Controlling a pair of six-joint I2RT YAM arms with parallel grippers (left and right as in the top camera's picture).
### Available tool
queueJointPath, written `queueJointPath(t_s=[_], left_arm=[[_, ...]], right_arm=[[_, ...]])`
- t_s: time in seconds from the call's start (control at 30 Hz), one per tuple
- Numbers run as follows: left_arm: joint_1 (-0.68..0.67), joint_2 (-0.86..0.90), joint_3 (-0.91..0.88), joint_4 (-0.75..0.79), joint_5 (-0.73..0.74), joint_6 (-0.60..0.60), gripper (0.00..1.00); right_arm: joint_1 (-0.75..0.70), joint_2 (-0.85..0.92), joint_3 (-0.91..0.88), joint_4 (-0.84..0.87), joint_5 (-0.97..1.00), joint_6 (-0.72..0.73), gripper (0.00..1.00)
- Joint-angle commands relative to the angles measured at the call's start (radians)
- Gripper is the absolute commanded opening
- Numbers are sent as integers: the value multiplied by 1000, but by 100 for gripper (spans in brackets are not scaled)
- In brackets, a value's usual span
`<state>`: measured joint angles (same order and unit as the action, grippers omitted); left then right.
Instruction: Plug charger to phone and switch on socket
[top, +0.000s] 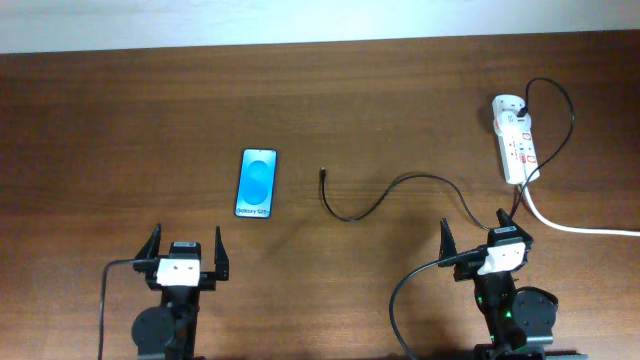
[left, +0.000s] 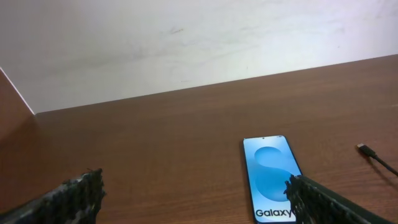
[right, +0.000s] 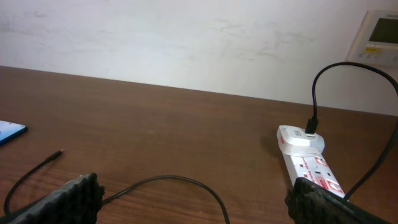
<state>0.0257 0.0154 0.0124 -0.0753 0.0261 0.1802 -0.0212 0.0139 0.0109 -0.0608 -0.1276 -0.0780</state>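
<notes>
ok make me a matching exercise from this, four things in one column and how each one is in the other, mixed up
1 phone
2 charger tip
3 socket
4 left claw

a open, holding nothing
b white, black plug at its far end
c face up, blue screen lit
d lying loose, plugged into nothing

Pairs: 1-c, 2-d, 3-b, 4-a

— Overhead?
— Straight down, from high above the table (top: 100, 120).
— Wrists?
— Low, close to it, facing the wall (left: 186, 50). Left onto phone (left: 271, 177), right onto socket (right: 308, 158).
— Shared between them?
— Just the charger (left: 367, 150) tip, phone corner.
</notes>
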Motion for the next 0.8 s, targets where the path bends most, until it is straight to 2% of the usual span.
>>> queueJointPath(t_s=[0.0,0.17,0.5,0.6,0.77], left_arm=[[6,-8,0,-5,11,16,99],[7,13,56,7,-58,17,99],[10,129,136,23,-47,16,99],[10,218,178,58,-49,16,99],[10,488,309,93,-11,17,99]], right_arm=[[-6,-5,-5,-6,2,11,98],[-6,-5,-5,-6,2,11,98],[-6,-5,-5,-6,2,11,98],[-6,-5,-5,-6,2,11,98],[-6,-5,-5,-6,2,11,98]])
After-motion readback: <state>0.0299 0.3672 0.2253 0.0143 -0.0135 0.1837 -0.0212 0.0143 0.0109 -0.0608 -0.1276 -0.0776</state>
